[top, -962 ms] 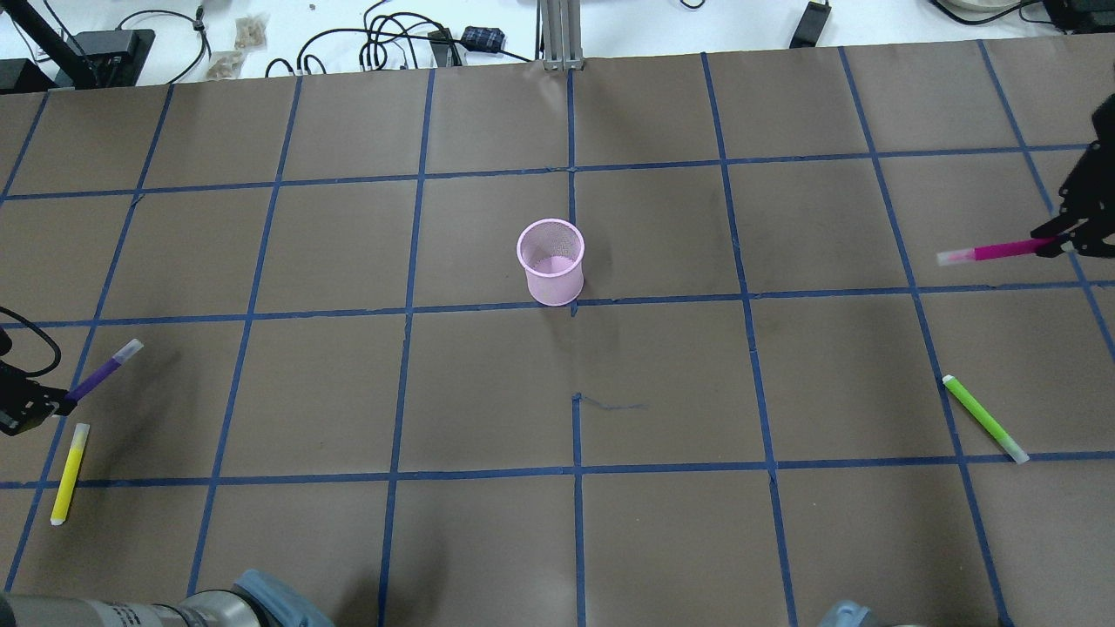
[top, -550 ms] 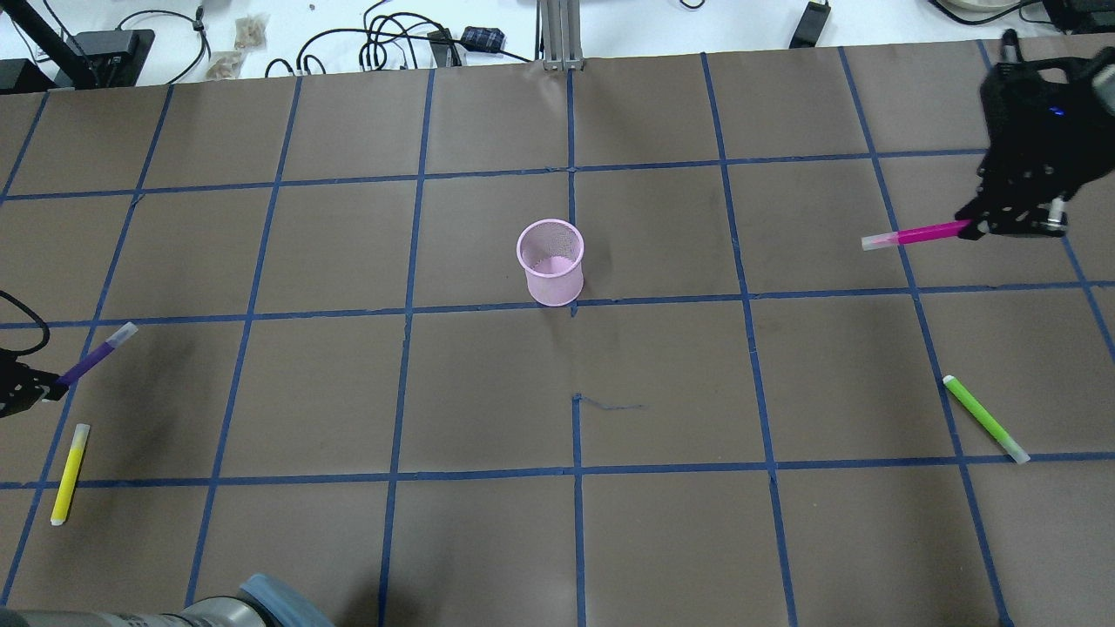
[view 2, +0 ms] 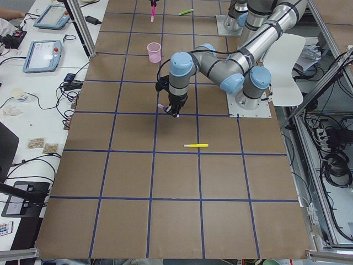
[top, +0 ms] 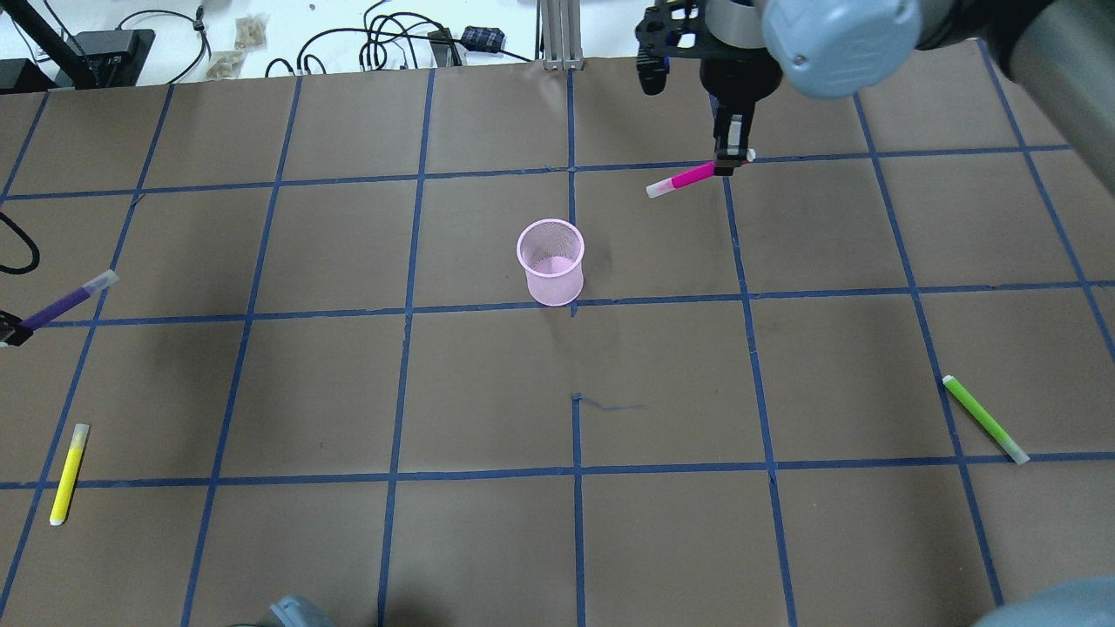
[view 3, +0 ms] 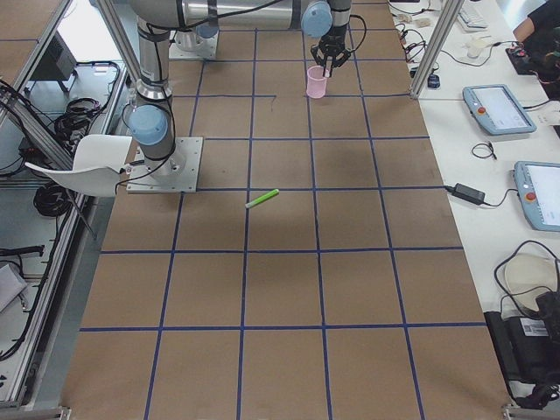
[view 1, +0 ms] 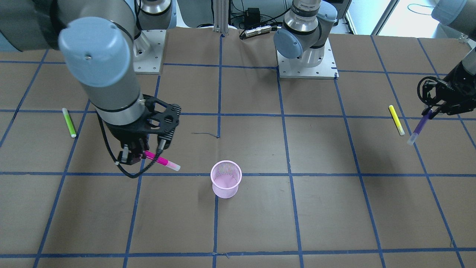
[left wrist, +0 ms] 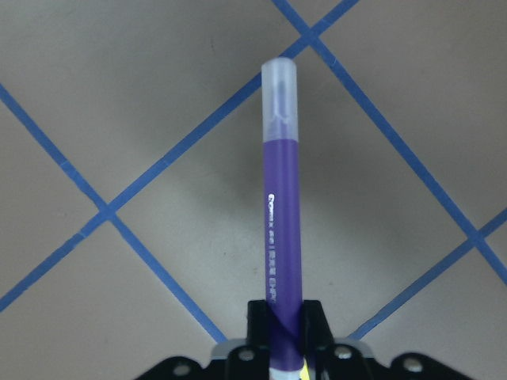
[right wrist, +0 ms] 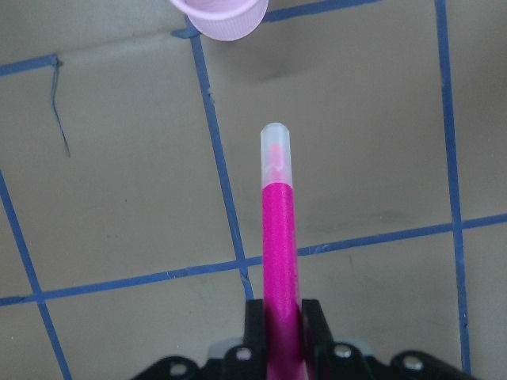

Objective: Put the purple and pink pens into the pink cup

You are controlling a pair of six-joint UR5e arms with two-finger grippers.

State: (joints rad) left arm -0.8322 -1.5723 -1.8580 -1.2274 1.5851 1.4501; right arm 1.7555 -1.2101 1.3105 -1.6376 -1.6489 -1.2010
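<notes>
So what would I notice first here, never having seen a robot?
The pink cup standing in the middle, and the right gripper holding a pink pen in the air near it. Off at the edge of the table the left gripper holds a purple pen, while a yellow pen and a green pen lie loose.

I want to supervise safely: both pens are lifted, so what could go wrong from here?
The right gripper holds the pink pen by one end; its long free end could tip the pink mesh cup. The purple pen in the left gripper needs the same narrow cup, so they might collide.
</notes>
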